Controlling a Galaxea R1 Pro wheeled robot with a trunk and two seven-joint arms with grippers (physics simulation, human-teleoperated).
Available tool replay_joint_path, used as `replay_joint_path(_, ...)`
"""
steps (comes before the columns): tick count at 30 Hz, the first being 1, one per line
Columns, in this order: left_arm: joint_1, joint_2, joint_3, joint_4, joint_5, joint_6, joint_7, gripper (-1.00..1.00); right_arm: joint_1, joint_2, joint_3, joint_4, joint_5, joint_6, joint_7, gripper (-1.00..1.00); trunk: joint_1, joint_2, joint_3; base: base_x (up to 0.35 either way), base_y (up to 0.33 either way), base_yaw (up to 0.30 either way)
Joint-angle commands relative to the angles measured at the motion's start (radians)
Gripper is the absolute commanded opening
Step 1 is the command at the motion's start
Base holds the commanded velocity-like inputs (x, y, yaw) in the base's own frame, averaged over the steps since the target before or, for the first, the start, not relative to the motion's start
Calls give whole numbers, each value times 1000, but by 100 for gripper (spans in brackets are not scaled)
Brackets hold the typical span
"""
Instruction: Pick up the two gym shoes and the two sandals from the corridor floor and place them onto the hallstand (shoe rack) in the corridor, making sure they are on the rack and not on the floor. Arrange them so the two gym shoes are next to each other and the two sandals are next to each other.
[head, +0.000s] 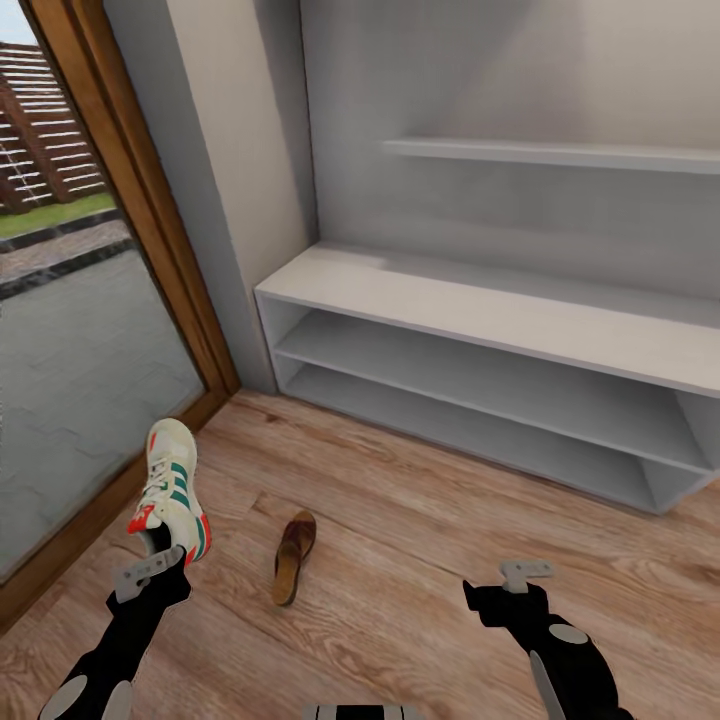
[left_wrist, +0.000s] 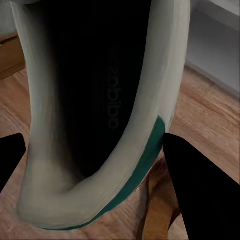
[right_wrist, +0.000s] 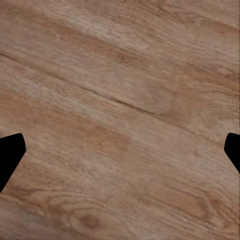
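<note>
left tool (head: 160, 570) is pinching one gym shoe (head: 172, 490) at the heel collar, shoe up off the corridor floor (head: 420, 560), toe pointing to 12 o'clock in the head view. left wrist view looks straight into the shoe opening (left_wrist: 100, 100), fingers (left_wrist: 200, 190) either side of the rim. right tool (head: 520, 585) is spread, nothing between its fingertips, hanging over bare planks at about 5 o'clock.

one sandal (head: 293, 555) lies on the floor just beside the held shoe, at its 3 o'clock, lying flat with the tan footbed showing. second shoe and second sandal aren't visible here.

handling, as a guess: sneaker is light, upper is soft, collar rim will flex under the pinch, so it can swing or rotate in the grip; a hold on collar plus heel counter is stiffer. sandal likely light with a stiff sole, and the woven strap is the obvious grab point; the sole edge looks thin and could slip.

hallstand (head: 480, 310) sits at 12 to 2 o'clock, worktop bare, both shelf compartments open. the worktop is the easiest drop with open room above it, though the wall shelf (head: 560, 152) hangs higher up. the compartment openings are low, so a shoe could clip the front lip. glass door frame (head: 130, 240) runs close at 9 to 11 o'clock, limiting left arm swing that way.
</note>
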Motion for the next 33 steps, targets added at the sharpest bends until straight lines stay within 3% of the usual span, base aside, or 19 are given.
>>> replay_joint_path(1,-1,-1,1,-1,10,6,-2,-100,0,0,0,-2,1,6,-1,100,0,0,-1,201,318,0)
replay_joint_path(19,-2,2,-1,-1,13,6,-11,-100,0,0,0,-1,1,6,-1,100,0,0,-1,178,312,0)
replay_joint_path(21,-1,2,0,-1,13,6,-55,-100,0,0,0,-1,1,6,-1,100,0,0,-1,155,312,0)
replay_joint_path(23,-1,3,1,-1,8,6,-188,-100,0,0,0,-1,1,6,-1,100,0,0,-1,148,313,0)
replay_joint_path(24,-1,4,1,-1,8,6,-215,-100,0,0,0,-1,1,6,-1,100,0,0,-1,138,313,0)
replay_joint_path(26,-1,8,13,0,6,6,-324,-100,0,0,0,-1,1,6,-1,100,0,0,-1,129,314,0)
replay_joint_path(28,-1,19,29,0,6,6,-384,-100,0,0,0,-1,1,6,-1,100,0,0,-1,121,314,0)
replay_joint_path(33,1,77,43,-1,7,6,-477,-100,0,0,0,-1,1,6,-1,100,0,0,-1,103,284,0)
